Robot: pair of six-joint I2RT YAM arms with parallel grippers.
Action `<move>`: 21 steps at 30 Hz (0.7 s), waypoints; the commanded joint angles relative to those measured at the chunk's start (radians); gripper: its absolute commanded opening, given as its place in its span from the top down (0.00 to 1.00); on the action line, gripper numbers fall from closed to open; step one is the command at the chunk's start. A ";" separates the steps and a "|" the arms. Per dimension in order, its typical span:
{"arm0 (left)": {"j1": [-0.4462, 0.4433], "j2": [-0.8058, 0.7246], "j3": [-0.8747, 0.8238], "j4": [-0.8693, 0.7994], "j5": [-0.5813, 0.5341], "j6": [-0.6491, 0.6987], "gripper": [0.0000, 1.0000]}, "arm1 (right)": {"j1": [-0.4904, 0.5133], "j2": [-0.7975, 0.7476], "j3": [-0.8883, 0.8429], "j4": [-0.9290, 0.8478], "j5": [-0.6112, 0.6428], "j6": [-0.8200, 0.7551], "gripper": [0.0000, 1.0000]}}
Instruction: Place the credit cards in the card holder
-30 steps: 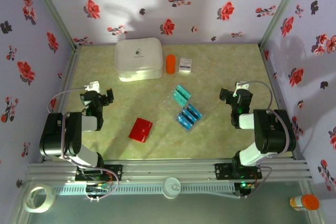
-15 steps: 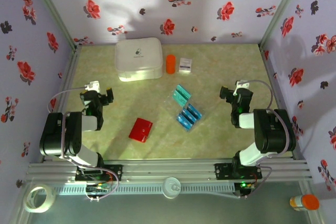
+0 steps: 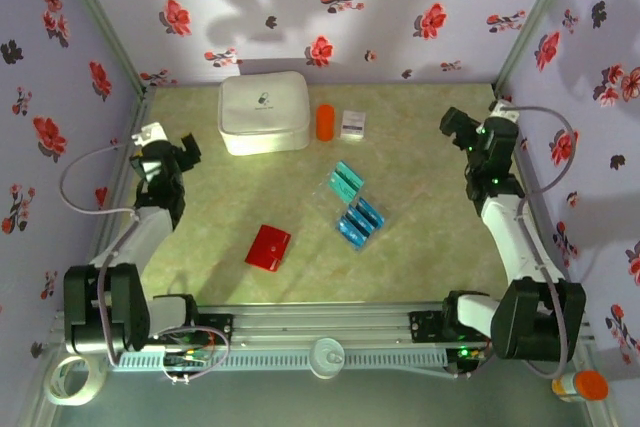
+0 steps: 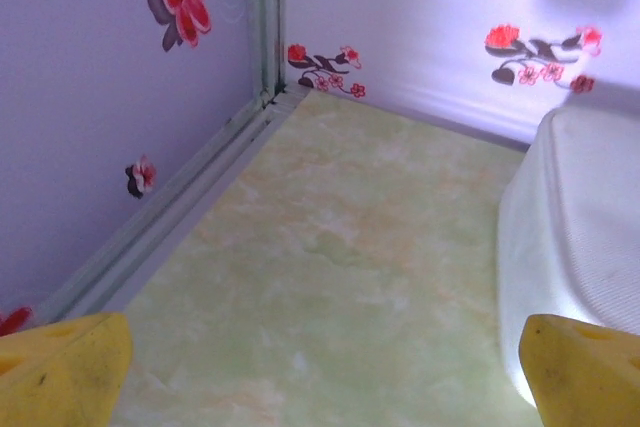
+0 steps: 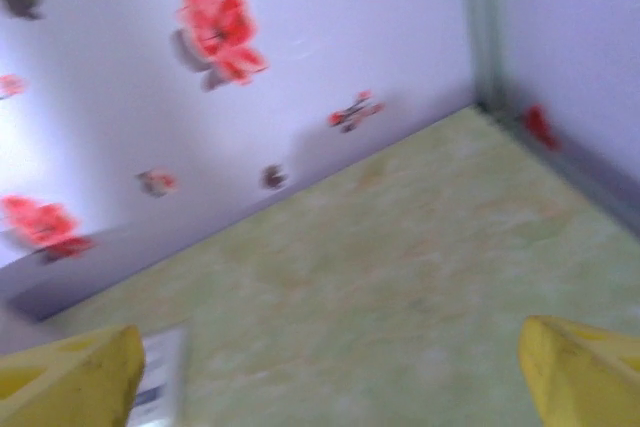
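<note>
While both arms reach toward the far end of the table (image 3: 430,247), the credit cards (image 3: 352,209) lie untouched near its middle, the teal ones just beyond the blue ones. The card holder (image 3: 268,247), red and flat, rests nearer the front edge, left of the cards and apart from them. By the left edge the left gripper (image 3: 178,155) hangs with yellow fingers (image 4: 60,372) spread wide and empty, facing the far left corner beside the white case (image 3: 264,113). Near the far right corner the right gripper (image 3: 460,130) also has its fingers (image 5: 585,372) spread, holding nothing. An orange cylinder (image 3: 325,122) and a small white box (image 3: 353,124) stand just right of the case.
</note>
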 commanded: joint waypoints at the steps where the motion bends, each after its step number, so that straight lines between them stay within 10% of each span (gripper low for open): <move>1: -0.028 -0.047 0.110 -0.365 0.003 -0.228 0.00 | 0.063 0.004 0.048 -0.278 -0.250 0.063 0.07; 21: -0.228 -0.030 0.191 -0.617 0.124 -0.276 0.00 | 0.906 -0.261 -0.320 -0.491 -0.040 0.402 0.18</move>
